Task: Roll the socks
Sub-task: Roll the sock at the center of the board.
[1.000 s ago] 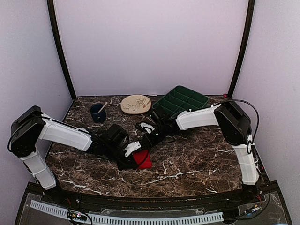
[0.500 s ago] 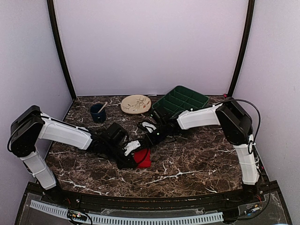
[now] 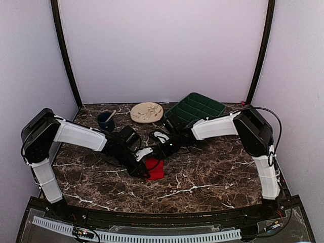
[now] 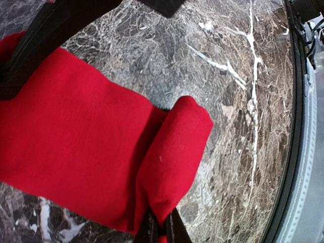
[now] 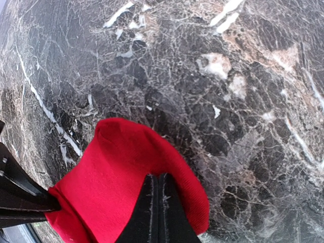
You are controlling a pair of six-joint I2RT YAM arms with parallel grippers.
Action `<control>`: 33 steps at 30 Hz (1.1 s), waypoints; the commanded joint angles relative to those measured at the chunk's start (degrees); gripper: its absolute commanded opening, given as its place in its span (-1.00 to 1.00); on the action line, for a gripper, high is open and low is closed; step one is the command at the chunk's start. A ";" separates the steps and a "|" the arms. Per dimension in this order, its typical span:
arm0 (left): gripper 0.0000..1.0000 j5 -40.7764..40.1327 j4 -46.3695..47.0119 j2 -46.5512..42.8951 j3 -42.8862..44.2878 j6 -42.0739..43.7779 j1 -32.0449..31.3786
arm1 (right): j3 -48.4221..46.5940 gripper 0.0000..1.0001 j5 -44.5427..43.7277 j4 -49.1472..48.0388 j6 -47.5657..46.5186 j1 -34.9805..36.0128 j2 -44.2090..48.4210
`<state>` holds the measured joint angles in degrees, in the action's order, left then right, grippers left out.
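Near the middle of the table (image 3: 217, 172), the red socks (image 3: 155, 168) are pinched at their rolled end by the left gripper (image 4: 162, 230), now carried slightly farther, and pinned at the flat end by the pressed-together right gripper (image 5: 158, 200), so the rolling is judged barely begun.

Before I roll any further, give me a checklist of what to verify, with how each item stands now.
1. Grip of the left pincer on the socks: ok, it is shut on the folded end.
2. State of the right pincer: ok, shut, with its tips on the red fabric. Whether it pinches any fabric: cannot tell.
3. Start of the roll: ok, one end is turned over into a short roll and the rest lies flat.
4. Both socks stacked together: cannot tell, only one red mass shows.
5. Room around the socks: ok, the cup, plate and green tray stand apart at the back of the table.
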<state>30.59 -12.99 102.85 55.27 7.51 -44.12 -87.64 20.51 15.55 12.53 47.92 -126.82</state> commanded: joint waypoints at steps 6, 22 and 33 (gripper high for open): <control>-0.95 11.32 -10.91 5.14 4.20 2.88 2.82 | 3.07 -0.97 -6.36 6.16 -0.09 -1.40 -1.48; -0.99 21.16 -17.85 11.06 8.27 3.49 6.46 | 3.44 -0.64 -7.27 5.34 0.41 -1.51 -1.11; -1.00 22.59 -18.70 12.55 8.03 3.63 7.28 | 7.74 -0.33 -7.97 1.74 0.58 -2.52 2.96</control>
<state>52.49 -26.30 114.24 63.61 10.20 -36.80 -83.35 19.18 13.13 12.91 47.59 -123.74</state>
